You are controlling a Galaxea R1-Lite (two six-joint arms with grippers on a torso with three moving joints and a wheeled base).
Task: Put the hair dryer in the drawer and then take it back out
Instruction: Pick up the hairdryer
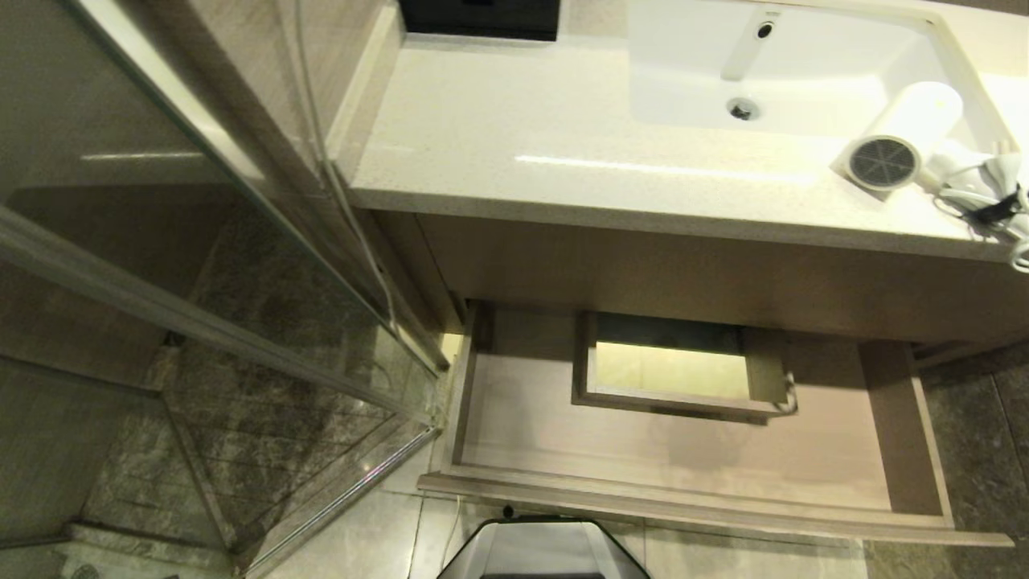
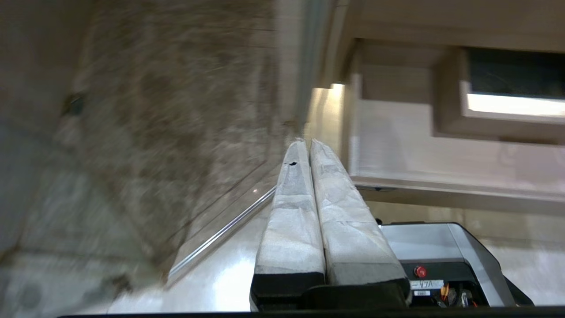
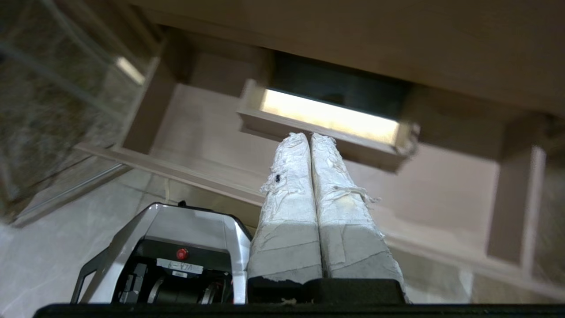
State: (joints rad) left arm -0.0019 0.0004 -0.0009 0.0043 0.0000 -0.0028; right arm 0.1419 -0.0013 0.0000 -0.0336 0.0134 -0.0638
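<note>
hair dryer [image 1: 904,133] lying on its side on the white countertop [image 1: 514,153], at about 2 o'clock in the head view, just beside the sink basin [image 1: 772,72], grey rear grille facing the robot, bundled cord [image 1: 993,201] tied with a black strap trailing toward 3 o'clock near the counter edge. drawer [image 1: 691,450] pulled open below at 5 o'clock, nothing lying in it, with a boxed cutout [image 1: 679,366] at its rear centre.

probably light, rigid, smooth plastic, so likely slippery across the round barrel. best taken across the barrel behind the nozzle or at the handle, not by the soft cord, which would let the body swing. loose cord loops likely to snag on the counter lip or drawer front.

left gripper [image 2: 305,143] pressed closed and holding nothing, hanging low over the floor by the glass shower door [image 1: 241,322]. right gripper [image 3: 309,137] likewise closed with nothing held, aimed toward the open drawer. both well apart from the dryer.

in the way: counter overhang above the drawer, cutout box taking the rear middle, robot base [image 1: 543,551] close to the drawer front at 6 o'clock.
</note>
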